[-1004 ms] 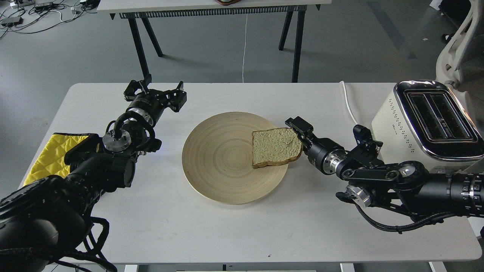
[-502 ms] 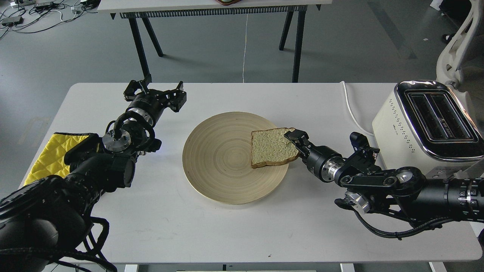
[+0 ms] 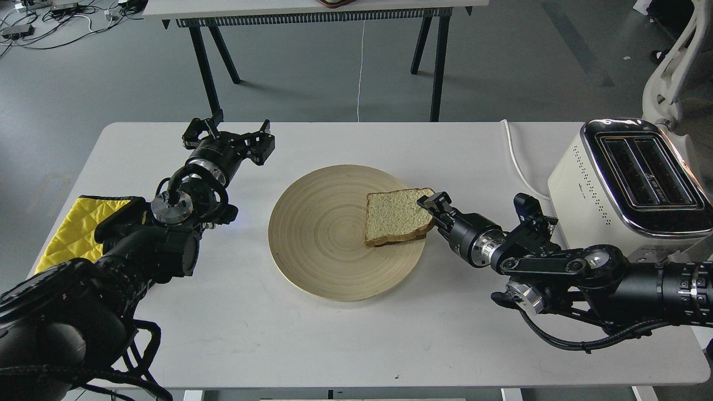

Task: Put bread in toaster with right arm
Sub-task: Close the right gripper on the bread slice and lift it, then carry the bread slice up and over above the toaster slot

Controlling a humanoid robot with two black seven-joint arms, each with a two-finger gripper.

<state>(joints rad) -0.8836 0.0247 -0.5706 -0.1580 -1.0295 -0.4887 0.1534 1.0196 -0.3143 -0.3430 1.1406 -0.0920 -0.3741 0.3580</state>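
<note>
Since our right claw [image 3: 431, 204] sits at the bread's [image 3: 397, 217] right edge, the slice lies just to its left on the wooden plate [image 3: 323, 245]; whether the claw grips it we cannot tell, and the toaster [image 3: 629, 184] stands well apart, rightward.

One pale tan bread slice [image 3: 396, 216], one round wooden plate [image 3: 328, 245], one cream-white chrome-topped toaster [image 3: 624, 184], one yellow quilted cloth [image 3: 75, 228], two black robot arms showing.
</note>
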